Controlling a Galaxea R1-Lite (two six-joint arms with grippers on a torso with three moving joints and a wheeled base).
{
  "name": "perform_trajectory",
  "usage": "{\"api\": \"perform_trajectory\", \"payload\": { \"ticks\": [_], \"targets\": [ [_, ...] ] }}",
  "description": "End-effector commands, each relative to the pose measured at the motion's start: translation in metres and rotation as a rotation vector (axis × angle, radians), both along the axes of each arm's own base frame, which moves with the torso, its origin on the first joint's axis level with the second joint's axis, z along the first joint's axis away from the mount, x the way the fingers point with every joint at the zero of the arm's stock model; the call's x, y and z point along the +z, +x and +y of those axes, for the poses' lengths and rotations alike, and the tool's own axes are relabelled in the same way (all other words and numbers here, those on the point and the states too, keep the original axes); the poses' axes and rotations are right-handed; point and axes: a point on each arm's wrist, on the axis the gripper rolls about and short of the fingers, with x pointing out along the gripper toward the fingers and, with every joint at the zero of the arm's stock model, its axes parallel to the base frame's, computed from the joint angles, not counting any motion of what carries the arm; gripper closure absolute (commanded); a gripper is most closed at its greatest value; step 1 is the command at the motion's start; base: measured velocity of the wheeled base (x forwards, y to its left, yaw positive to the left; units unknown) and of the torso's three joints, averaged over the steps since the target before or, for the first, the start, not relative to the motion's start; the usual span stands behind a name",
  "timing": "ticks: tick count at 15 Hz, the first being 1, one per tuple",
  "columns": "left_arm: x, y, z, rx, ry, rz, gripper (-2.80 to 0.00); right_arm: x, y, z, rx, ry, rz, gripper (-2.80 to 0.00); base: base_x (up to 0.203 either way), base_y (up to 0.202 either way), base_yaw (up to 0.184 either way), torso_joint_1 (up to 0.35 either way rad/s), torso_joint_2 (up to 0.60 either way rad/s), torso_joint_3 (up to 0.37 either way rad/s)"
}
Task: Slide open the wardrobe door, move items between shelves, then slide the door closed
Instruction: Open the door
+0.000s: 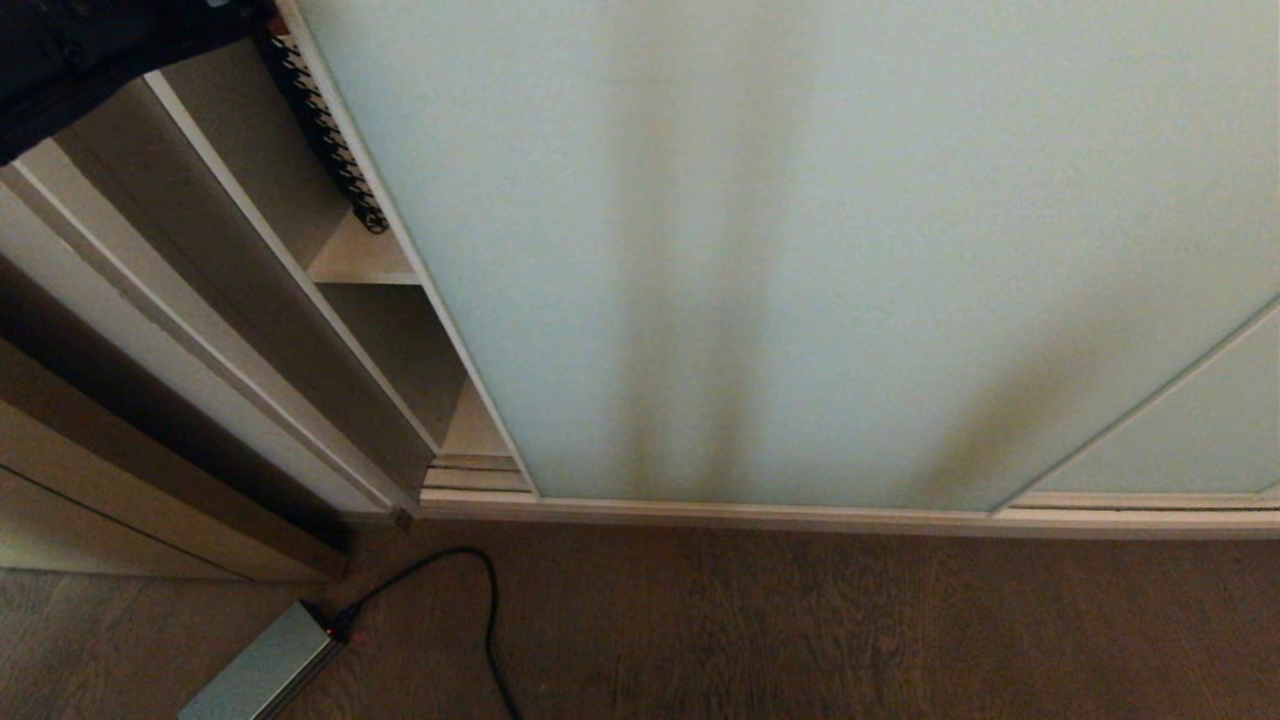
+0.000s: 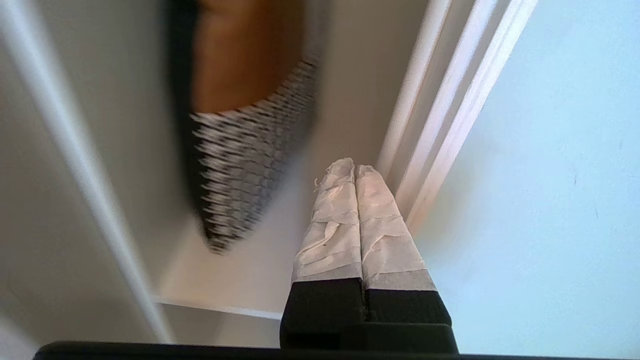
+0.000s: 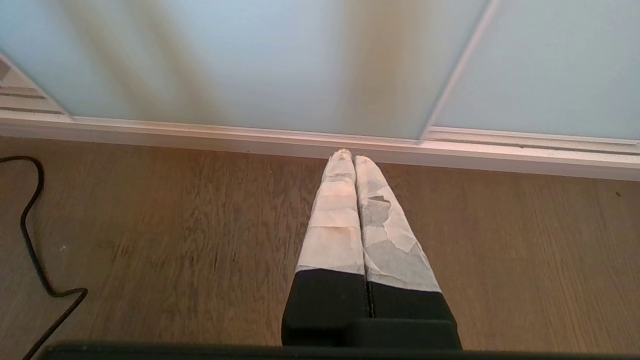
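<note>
Sliding wardrobe door (image 1: 800,250) fills head view, narrow gap left exposing shelves (image 1: 365,262) and patterned item (image 1: 325,130). Left wrist: left tool (image 2: 355,172), tips pressed together, empty, beside door's frame edge. Right wrist: right tool (image 3: 348,157) likewise closed, above wooden floor (image 3: 150,225) near track.

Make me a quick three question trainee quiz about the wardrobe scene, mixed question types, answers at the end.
1. True or false: the door fully covers the wardrobe opening.
2. The left claw is: A) open, B) shut with nothing in it, C) shut on a garment.
3. Fill in: the right claw hangs over the wooden ____.

Key
1. False: a gap at its left edge shows the shelves.
2. B, its tips are near the door's frame, by a patterned garment on a shelf.
3. Floor.
</note>
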Motion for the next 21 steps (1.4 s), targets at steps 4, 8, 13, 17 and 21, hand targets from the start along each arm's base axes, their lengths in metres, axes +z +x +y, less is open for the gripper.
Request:
{"api": "perform_trajectory", "payload": {
  "ticks": [4, 8, 13, 17, 21],
  "targets": [
    [-0.013, 0.008, -0.041, -0.145, 0.012, 0.045, 0.0, 0.0, 0.0, 0.0, 0.0, 0.0, 0.001, 0.0, 0.0, 0.0, 0.0, 0.0, 0.0, 0.0],
    [-0.015, 0.002, -0.061, -0.224, 0.017, 0.054, 0.0, 0.0, 0.0, 0.0, 0.0, 0.0, 0.002, 0.0, 0.0, 0.0, 0.0, 0.0, 0.0, 0.0],
    [-0.024, 0.005, -0.09, -0.303, 0.026, 0.068, 0.0, 0.0, 0.0, 0.0, 0.0, 0.0, -0.001, 0.0, 0.0, 0.0, 0.0, 0.0, 0.0, 0.0],
    [-0.029, -0.001, -0.112, -0.38, 0.034, 0.082, 0.0, 0.0, 0.0, 0.0, 0.0, 0.0, 0.0, 0.0, 0.0, 0.0, 0.0, 0.0, 0.0, 0.0],
    [-0.032, -0.009, -0.138, -0.467, 0.047, 0.089, 0.0, 0.0, 0.0, 0.0, 0.0, 0.0, 0.001, 0.0, 0.0, 0.0, 0.0, 0.0, 0.0, 0.0]
  ]
}}
